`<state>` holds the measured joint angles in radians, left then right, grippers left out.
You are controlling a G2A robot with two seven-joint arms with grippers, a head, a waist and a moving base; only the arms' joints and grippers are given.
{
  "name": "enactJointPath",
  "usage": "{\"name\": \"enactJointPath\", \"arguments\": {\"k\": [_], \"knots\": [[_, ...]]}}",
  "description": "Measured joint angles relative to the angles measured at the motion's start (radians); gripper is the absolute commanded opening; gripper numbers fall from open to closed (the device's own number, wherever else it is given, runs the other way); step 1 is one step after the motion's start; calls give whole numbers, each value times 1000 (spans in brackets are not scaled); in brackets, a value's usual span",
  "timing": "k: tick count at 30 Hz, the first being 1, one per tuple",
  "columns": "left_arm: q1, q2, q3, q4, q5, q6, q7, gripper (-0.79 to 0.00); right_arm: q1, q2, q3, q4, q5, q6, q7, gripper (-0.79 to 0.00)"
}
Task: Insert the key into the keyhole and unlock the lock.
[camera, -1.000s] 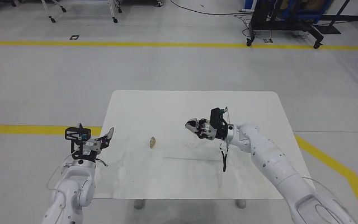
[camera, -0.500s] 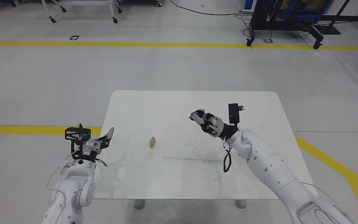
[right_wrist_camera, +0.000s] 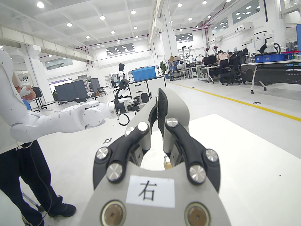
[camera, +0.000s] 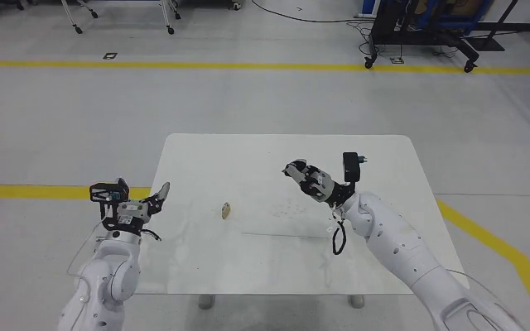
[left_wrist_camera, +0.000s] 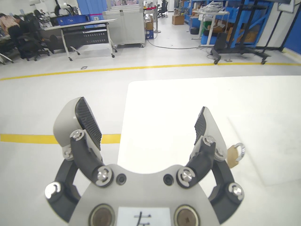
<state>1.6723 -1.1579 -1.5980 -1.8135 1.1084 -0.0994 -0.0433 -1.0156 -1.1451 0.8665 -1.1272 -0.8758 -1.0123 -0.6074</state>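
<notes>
**Lock's just sitting there, nothing lined up yet**

Quick status. My left gripper (left_wrist_camera: 142, 109) is wide open with nothing in it, moving above the left edge of the table (camera: 373, 165). My right gripper (right_wrist_camera: 160, 99) is clamped tight, pads pressed flat together, and held up off the tabletop. Whether the key is actually pinched in there, I honestly can't tell; nothing pokes out past the pads.

The padlock (camera: 224, 210) lies flat on the table between my two sets of jaws, touching neither. It sits just off the outer side of my left fingers (left_wrist_camera: 88, 118).

So I'd call this the very start: the lock isn't held and nothing is in the keyhole.

Next move, as I see it, is for the left jaws to close on the lock body and steady it with the keyhole facing my right side. That thing is small and will probably skate if I nudge it.
</notes>
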Motion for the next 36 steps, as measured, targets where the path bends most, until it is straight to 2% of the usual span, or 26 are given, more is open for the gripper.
{"name": "enactJointPath", "arguments": {"k": [2,4,6,9,13,15,17,21,25,29,32,34,36], "knots": [[-26,-4,24,-23,-113,-60,-52,0,0,0,0,0,0,0,0,-785],[-56,-8,56,-28,-304,-150,-154,0,0,0,0,0,0,0,0,-785],[-90,-8,80,-14,-533,-235,-304,0,0,0,0,0,0,0,0,-785],[-145,-5,110,33,-844,-299,-522,0,0,0,0,0,0,0,0,-785],[-236,-1,141,121,-1228,-263,-795,0,0,0,0,0,0,0,0,-785],[-286,2,158,166,-1358,-234,-922,0,0,0,0,0,0,0,0,-785],[-327,7,169,187,-1398,-208,-995,0,0,0,0,0,0,0,0,-785],[-341,10,171,188,-1289,-198,-1012,0,0,0,0,0,0,0,0,-785],[-339,10,171,186,-1281,-200,-1008,0,0,0,0,0,0,0,0,-785],[-322,12,175,169,-1214,-239,-953,0,-10,-4,-3,0,36,28,39,-785],[-336,4,204,197,-1325,-270,-946,0,-6,-14,-32,18,158,8,155,-785],[-365,-2,232,238,-1444,-298,-970,0,6,-21,-72,38,297,-1,285,-785],[-405,-8,264,291,-1514,-331,-996,-71,26,-23,-112,45,483,-1,439,-785]]}}
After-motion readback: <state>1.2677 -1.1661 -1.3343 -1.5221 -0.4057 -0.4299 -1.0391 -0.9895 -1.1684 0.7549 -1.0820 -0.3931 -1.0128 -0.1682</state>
